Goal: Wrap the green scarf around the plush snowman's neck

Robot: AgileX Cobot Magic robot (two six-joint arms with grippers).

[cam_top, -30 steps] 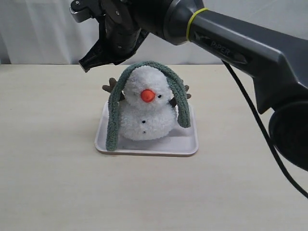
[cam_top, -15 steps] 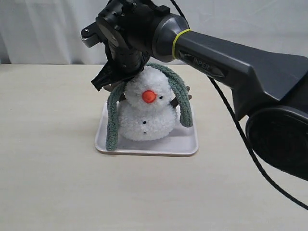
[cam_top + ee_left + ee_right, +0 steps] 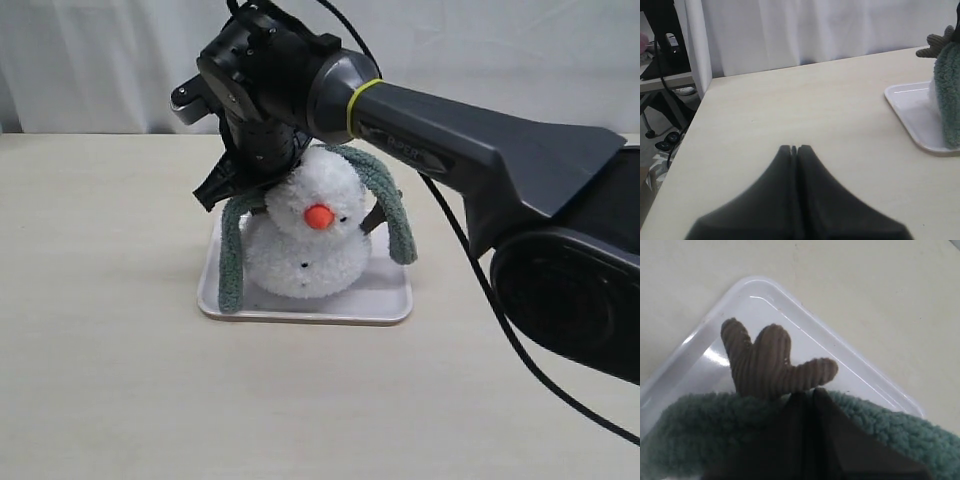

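Our right gripper (image 3: pixel 212 190) (jaws closed, empty as far as we can tell) presses the scarf (image 3: pixel 231 255), draped behind the snowman (image 3: pixel 305 255) with both ends hanging; pushing harder could tip him off the tray (image 3: pixel 390 300). Our left gripper (image 3: pixel 796 150) sits closed, well apart.

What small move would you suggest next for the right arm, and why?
Probably nudge the shut right end effector slightly downward, pushing the scarf off the back of the snowman's head toward the neck. The scarf lies high behind the head, both ends hanging loose, not yet in the crease.
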